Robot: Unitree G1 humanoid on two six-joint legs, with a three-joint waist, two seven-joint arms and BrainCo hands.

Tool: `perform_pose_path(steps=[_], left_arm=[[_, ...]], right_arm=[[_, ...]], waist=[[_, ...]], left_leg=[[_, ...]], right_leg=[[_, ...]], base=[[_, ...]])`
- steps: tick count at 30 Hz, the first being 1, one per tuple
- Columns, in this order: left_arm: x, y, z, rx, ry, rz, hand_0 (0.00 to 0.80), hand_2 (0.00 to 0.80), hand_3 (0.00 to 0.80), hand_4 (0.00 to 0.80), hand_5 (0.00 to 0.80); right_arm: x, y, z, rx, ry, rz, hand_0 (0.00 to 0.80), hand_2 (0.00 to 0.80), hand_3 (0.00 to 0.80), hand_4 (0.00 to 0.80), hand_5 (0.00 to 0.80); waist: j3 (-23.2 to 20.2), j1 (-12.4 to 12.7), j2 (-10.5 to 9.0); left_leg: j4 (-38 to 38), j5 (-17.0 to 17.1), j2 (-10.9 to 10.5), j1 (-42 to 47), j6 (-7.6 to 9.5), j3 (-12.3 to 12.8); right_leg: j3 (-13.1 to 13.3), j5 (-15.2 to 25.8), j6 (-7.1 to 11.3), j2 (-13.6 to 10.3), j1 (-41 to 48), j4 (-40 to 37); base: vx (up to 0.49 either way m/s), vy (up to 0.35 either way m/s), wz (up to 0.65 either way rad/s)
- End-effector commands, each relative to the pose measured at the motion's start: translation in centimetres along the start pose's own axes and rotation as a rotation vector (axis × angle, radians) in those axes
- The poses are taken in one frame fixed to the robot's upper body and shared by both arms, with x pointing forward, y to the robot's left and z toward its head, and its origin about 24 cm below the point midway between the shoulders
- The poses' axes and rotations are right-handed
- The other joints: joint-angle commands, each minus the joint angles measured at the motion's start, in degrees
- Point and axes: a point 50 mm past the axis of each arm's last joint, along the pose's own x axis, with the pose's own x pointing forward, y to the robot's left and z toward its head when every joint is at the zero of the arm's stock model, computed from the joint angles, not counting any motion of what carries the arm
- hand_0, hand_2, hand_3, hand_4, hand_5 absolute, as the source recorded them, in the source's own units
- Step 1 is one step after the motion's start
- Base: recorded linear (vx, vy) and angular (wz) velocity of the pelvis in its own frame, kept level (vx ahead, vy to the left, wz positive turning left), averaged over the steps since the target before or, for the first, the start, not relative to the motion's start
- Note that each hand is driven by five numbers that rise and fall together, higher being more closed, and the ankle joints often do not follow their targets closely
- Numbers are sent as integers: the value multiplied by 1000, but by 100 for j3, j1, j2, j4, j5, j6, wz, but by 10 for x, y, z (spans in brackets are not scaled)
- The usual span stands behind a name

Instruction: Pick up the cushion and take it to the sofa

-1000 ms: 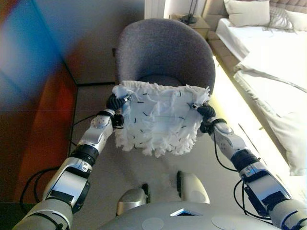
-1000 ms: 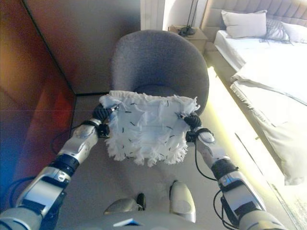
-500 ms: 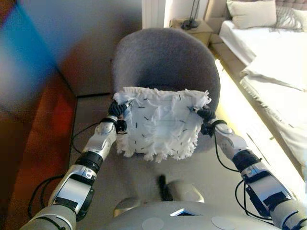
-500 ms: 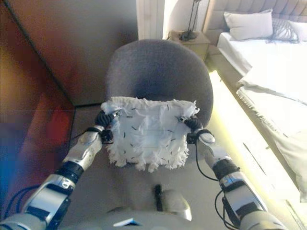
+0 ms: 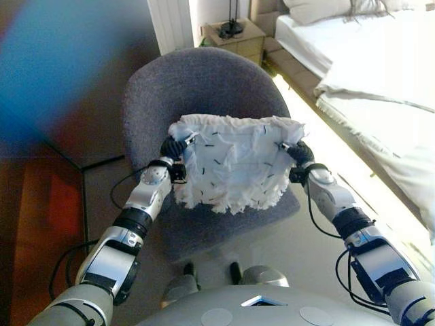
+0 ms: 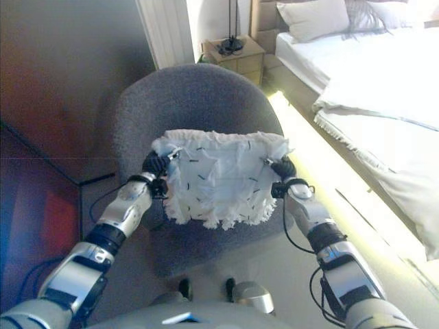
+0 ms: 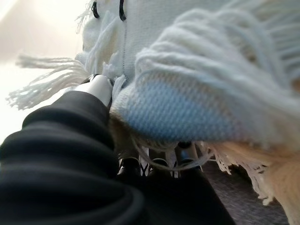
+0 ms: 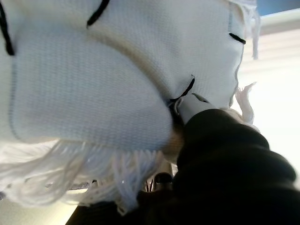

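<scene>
- Cushion [image 5: 233, 161]: white, fringed along its edges, flecked with short dark stitches. Held up in the air between the two hands, above the seat of the chair, not resting on it.
- Left hand [image 5: 174, 147]: at the cushion's left edge. The dark cover presses against the fabric; a silver finger [image 7: 97, 86] lies against the cushion, the others are tucked under it. Whether they are curled round it cannot be told.
- Right hand [image 5: 299, 153]: at the cushion's right edge, pressed into the fabric. Only one silver finger [image 8: 191, 106] shows beside the cover, the rest buried in the fringe; its grip cannot be told.
- Chair [image 5: 197, 85]: grey, upholstered, with a rounded back; directly beneath and behind the cushion.
- Bed [image 6: 384, 89]: white bedding and a pillow [image 6: 315, 17], to the right of the chair.
- Nightstand [image 6: 233, 56]: small, wooden, behind the chair beside the bed, with a dark lamp base [image 6: 230, 45] on top.
</scene>
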Motion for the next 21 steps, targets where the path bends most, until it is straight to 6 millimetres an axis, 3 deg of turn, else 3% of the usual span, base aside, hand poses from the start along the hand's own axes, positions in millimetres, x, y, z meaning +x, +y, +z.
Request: perform_pose_path(steps=[1, 3, 4, 6, 7, 9, 13, 15, 18, 21], left_arm=[[17, -15, 54, 11, -215, -55, 800, 800, 800, 800, 800], [19, -4, 55, -15, -198, -29, 800, 800, 800, 800, 800], [20, 3, 57, -11, -186, -13, 800, 800, 800, 800, 800], [22, 7, 60, 9, -181, -4, 800, 800, 800, 800, 800], [24, 6, 64, 26, -192, -1, 800, 800, 800, 800, 800], [26, 7, 72, 19, -213, 12, 800, 800, 800, 800, 800], [26, 10, 82, 15, -245, 33, 800, 800, 800, 800, 800], [29, 11, 96, 37, -278, 35, 800, 800, 800, 800, 800], [30, 15, 115, 47, -335, 55, 800, 800, 800, 800, 800], [30, 22, 123, 32, -356, 82, 800, 800, 800, 800, 800]], right_arm=[[11, 20, 45, 73, -174, 44, 800, 800, 800, 800, 800], [12, 23, 44, 50, -160, 45, 800, 800, 800, 800, 800], [16, 25, 46, 33, -151, 46, 800, 800, 800, 800, 800], [20, 29, 53, 23, -147, 47, 800, 800, 800, 800, 800], [22, 36, 61, 20, -160, 43, 800, 800, 800, 800, 800], [23, 44, 73, 10, -188, 48, 800, 800, 800, 800, 800], [23, 47, 91, -13, -246, 63, 800, 800, 800, 800, 800], [24, 49, 112, -6, -313, 52, 800, 800, 800, 800, 800], [23, 54, 134, 14, -391, 57, 800, 800, 800, 800, 800], [23, 58, 140, 2, -405, 75, 800, 800, 800, 800, 800]], waist=[[-323, 172, -66], [-282, 230, -16], [-295, 288, -27], [-294, 335, -48], [-273, 300, -100], [-165, 230, -170], [-67, 285, -243], [55, 347, -289], [366, 376, -328], [544, 391, -352]], left_leg=[[165, -59, -315, 1, 141, 30], [40, -34, -348, 93, 163, 89], [-89, -24, -344, 198, 153, 93], [-131, -63, -324, 303, 102, 13], [-67, -190, -336, 324, 78, -29], [87, -436, -306, 336, 85, -4], [559, -540, -152, -6, 16, 32], [988, -626, -70, -350, -7, 94], [1817, -877, -38, -880, 11, 35], [2438, -1187, -16, -1135, 43, -12]], right_leg=[[-595, 904, 370, -692, -378, 1029], [-791, 1140, 355, -842, -643, 1428], [-920, 1242, 356, -954, -677, 1160], [-928, 1228, 362, -1009, -612, 472], [-665, 1379, 433, -994, -709, -46], [-343, 1668, 512, -917, -1007, -133], [-261, 1363, 550, -898, -827, -330], [-324, 1250, 529, -983, -883, -189], [-309, 1010, 457, -1047, -1307, 523], [-290, 713, 416, -1045, -1489, 1044]], base=[[50, 163, -69], [111, 88, -38], [188, -35, -21], [205, -125, -29], [160, -140, -28], [121, -143, -1], [69, -99, 36], [-38, -84, 28], [-116, -66, 7], [5, -33, 19]])
